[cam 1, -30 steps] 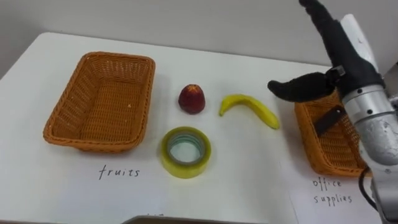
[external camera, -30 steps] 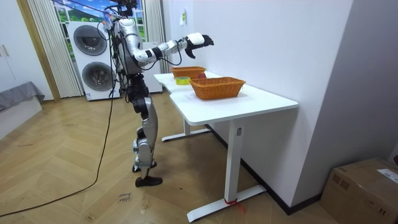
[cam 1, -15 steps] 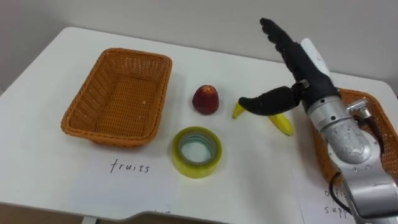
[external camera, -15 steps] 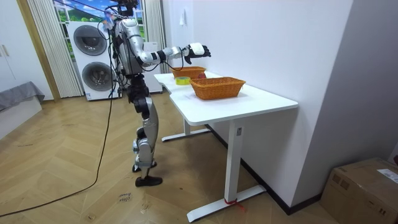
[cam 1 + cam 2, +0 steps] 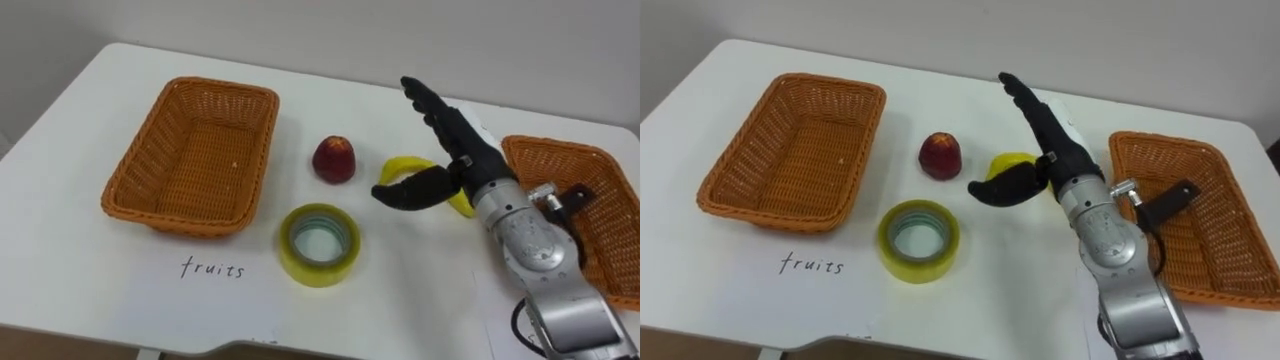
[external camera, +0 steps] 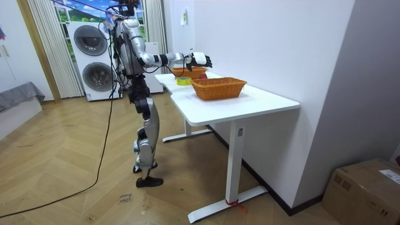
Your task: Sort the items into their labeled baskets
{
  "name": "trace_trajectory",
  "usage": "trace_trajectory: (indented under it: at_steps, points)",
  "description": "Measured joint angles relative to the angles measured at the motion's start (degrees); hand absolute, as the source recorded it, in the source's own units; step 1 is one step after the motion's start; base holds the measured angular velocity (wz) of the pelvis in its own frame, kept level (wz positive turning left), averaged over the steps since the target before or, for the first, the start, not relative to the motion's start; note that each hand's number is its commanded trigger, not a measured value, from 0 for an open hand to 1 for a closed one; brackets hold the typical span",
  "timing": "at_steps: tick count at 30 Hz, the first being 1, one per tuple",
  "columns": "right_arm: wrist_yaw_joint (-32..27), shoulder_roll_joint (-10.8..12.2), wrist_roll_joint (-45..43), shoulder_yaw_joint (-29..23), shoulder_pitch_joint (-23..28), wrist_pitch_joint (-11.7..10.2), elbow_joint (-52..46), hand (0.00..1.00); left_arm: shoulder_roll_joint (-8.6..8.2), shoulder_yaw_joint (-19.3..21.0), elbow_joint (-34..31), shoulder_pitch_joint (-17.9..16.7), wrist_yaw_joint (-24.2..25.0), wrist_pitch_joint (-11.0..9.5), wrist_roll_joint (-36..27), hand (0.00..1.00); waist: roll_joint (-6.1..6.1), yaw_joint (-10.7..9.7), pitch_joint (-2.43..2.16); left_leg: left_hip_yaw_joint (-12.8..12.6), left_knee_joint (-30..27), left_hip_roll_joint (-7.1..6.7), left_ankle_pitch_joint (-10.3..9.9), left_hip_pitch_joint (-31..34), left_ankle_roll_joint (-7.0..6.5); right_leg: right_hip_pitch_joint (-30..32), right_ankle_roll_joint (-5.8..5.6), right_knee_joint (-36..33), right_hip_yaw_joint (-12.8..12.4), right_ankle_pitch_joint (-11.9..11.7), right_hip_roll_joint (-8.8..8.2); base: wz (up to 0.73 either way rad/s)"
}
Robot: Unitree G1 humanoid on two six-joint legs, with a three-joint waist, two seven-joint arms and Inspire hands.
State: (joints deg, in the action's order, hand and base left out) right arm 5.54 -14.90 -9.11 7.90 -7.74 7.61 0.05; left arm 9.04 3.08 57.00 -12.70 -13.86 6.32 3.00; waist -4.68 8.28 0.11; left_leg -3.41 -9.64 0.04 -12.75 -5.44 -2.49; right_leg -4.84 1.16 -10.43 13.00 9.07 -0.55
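Wicker, honey-brown, makes both baskets on the white tabletop (image 5: 90, 270). The left basket (image 5: 180, 215) lies toward the tabletop's left edge with nothing in it, and a handwritten label sits just in front of it. The right basket (image 5: 560, 146) lies by the right edge.

Between them, about mid-table, the red apple (image 5: 334, 158) stands upright just beside the left basket's right wall but apart from it. The yellow banana (image 5: 403, 166) lies to the apple's right. The roll of yellow tape (image 5: 319, 243) lies flat closer to the near edge, in front of the apple.

My right hand (image 5: 468, 160) reaches in from the right, over the banana. Its fingers are straight and stretched toward the far edge, and the thumb is set wide, pointing left toward the apple. It grips nothing. The thumb and palm hide the banana's middle, so yellow shows on either side of them. I do not touch the fruit but hang above it.

In the room view I stand upright at the table's long side, with washing machines behind me and my right arm held out over the tabletop.
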Motion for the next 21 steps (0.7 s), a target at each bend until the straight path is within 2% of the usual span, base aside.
trace_trajectory:
  at_steps: [2, 7, 15, 18, 19, 21]
  points:
    - [0.0, 0.0, -0.55, 0.34, 0.0, 0.0, 0.51, 0.0, -0.31, 0.07, -0.17, -0.03, 0.73, 0.33, 0.0, 0.0, 0.29, 0.29, -0.34, 0.0, -0.03, -0.03, 0.02, 0.0, -0.03, -0.01, 0.0, -0.02, 0.04, 0.0, -0.05, 0.0]
    - [0.07, 0.0, -0.55, 2.2, 0.0, 0.05, 2.16, 0.0, -0.53, 0.07, -0.18, 0.0, 1.2, 0.78, 0.0, 0.0, 0.08, 0.33, -0.52, 0.0, -0.19, -0.07, 0.09, -0.01, 0.0, -0.09, 0.0, -0.06, 0.06, 0.0, -0.09, 0.0]
    - [0.57, -0.01, -0.48, 2.34, 0.0, 0.05, 2.6, 0.0, -0.62, 0.04, -0.19, 0.23, 2.27, 0.79, 0.0, 0.0, -0.23, 1.21, -0.28, 0.16, -0.19, -0.46, 0.3, 0.01, -0.14, -0.05, -0.02, -0.07, -0.06, 0.01, -0.15, 0.0]
    - [1.11, 0.0, -0.49, 2.87, 0.0, 0.04, 3.62, 0.0, -0.62, 0.01, -0.19, 0.5, 2.23, 0.75, -0.01, 0.0, -0.49, 1.61, -0.01, 0.39, -0.2, -0.63, 0.42, 0.22, -0.28, 0.09, -0.04, -0.1, -0.03, 0.02, -0.28, 0.03]
    - [1.45, 0.0, -0.49, 3.17, 0.0, 0.04, 3.62, 0.0, -0.62, 0.0, -0.19, 0.61, 2.23, 0.75, -0.01, 0.0, -0.57, 1.65, 0.21, 0.46, -0.24, -0.7, 0.45, 0.42, -0.32, 0.22, -0.05, -0.1, -0.03, 0.03, -0.33, 0.04]
    - [1.7, 0.0, -0.41, 4.06, 0.0, 0.04, 3.61, 0.0, -0.61, 0.0, -0.19, 0.61, 2.22, 0.75, 0.0, 0.0, -0.62, 1.65, 0.22, 0.54, -0.56, -0.76, 0.47, 1.25, -0.38, 0.83, -0.06, -0.18, 0.21, 0.02, -0.42, 0.03]
